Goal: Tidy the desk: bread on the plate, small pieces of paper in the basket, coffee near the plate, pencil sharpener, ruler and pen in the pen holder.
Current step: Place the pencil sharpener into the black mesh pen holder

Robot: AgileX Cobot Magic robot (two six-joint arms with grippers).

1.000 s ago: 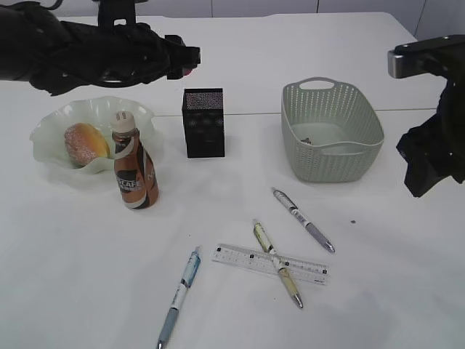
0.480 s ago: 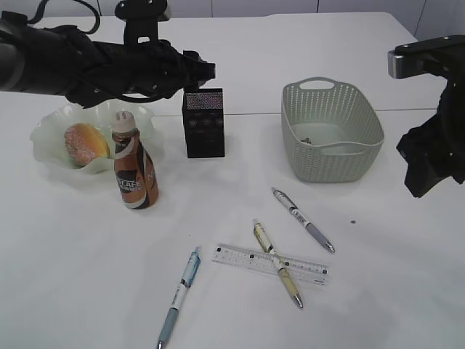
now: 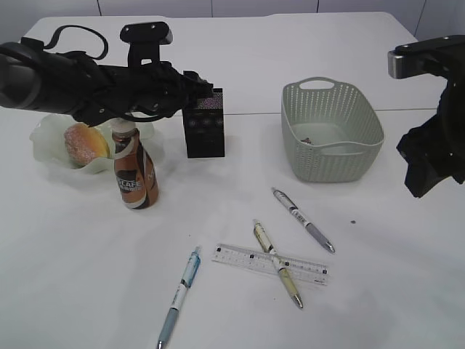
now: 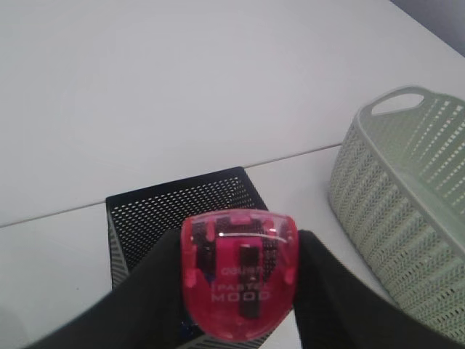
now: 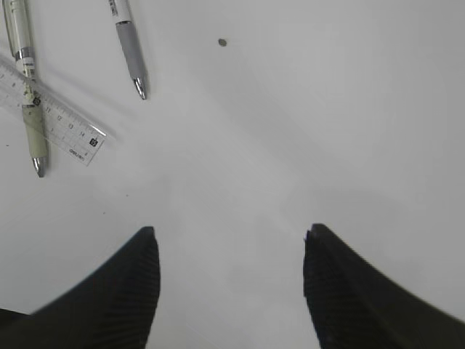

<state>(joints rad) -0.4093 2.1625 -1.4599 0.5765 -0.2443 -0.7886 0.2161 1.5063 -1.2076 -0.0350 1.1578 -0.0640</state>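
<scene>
Sharpener [image 4: 240, 273], pink and translucent, sat clamped in my left claw [image 4: 240, 291] directly above the black pen holder [image 4: 182, 207]; my right claw [image 5: 231, 287] gaped empty over the surface [image 5: 290, 131].

The pink translucent pencil sharpener [image 4: 240, 273] hung over the open top of the black mesh pen holder [image 3: 204, 123], near the desk's [image 3: 87, 276] far edge. The bread [image 3: 86, 142] lay on the green ruffled plate [image 3: 51, 156] toward the left edge, the coffee [image 3: 134, 173] upright just beside it. The clear ruler [image 3: 269, 264] lay near the front edge under 1 pen [image 3: 277, 263], 2 more pens [image 3: 303, 219] [image 3: 179, 295] flanking. The basket [image 3: 331, 131] sat toward the right.
</scene>
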